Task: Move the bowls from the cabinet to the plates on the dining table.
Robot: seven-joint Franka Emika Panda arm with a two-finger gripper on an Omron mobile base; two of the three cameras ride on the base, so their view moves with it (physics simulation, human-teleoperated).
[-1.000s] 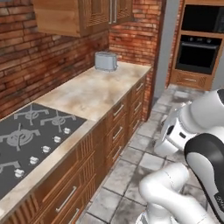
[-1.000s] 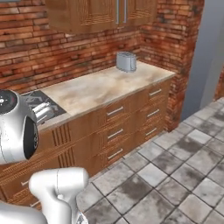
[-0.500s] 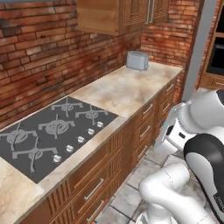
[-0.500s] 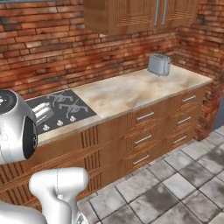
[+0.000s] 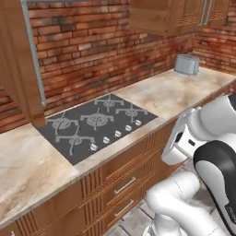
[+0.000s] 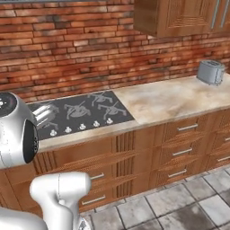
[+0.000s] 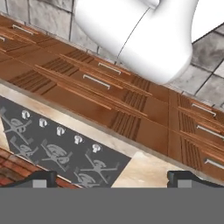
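One black hob (image 5: 94,126) with five burners and five knobs is set into the marble counter (image 5: 170,94); one grey toaster (image 5: 186,64) stands on that counter, well to the right of the hob. One wooden wall cabinet (image 5: 177,16) hangs above the toaster, doors shut, its grey bar handles upright. Three drawers (image 6: 182,150) stack below the counter. The gripper (image 7: 111,179) hangs released, fingers wide, grasping nothing.

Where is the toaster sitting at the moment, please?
The toaster stands at the counter's far right against the brick wall, beneath the cabinet, right of the hob.
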